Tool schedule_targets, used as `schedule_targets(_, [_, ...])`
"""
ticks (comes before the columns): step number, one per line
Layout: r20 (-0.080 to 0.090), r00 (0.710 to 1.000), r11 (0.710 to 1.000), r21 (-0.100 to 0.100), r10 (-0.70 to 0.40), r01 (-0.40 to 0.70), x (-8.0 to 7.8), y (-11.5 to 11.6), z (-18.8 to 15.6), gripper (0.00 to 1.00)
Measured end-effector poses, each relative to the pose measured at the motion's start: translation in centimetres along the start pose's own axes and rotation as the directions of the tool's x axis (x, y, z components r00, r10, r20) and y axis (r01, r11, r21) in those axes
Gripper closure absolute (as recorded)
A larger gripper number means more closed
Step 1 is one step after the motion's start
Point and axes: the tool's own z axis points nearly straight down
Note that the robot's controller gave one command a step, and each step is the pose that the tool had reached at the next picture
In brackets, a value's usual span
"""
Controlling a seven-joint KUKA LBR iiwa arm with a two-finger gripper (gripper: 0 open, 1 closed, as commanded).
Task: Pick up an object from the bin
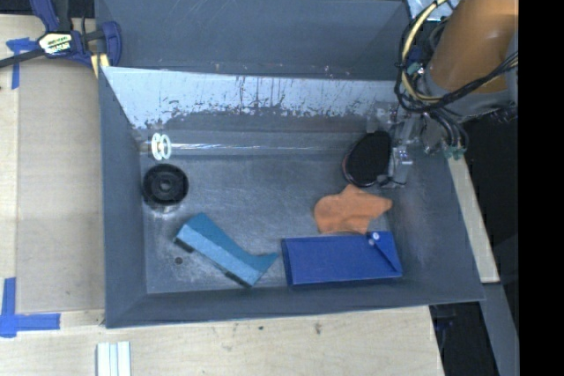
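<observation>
My gripper (399, 161) hangs low at the right side of the bin, close to the right wall. A black oval thing (367, 156) lies right against its left side; whether it is gripped I cannot tell. Just below the gripper a crumpled orange cloth (350, 210) rests on the bin floor. A flat dark blue box (340, 260) lies in front of the cloth, along the front wall.
A lighter blue block (220, 249) lies tilted at the front left. A black round disc (165, 184) and a small white ring (161, 146) sit at the left near the back. The arm with its orange cover and cables stands over the bin's right rim.
</observation>
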Motion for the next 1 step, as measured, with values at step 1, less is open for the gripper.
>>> schedule_targets(1, [0.007,0.998,0.998,0.001,-0.067,0.067,-0.07,0.90,5.35,0.00])
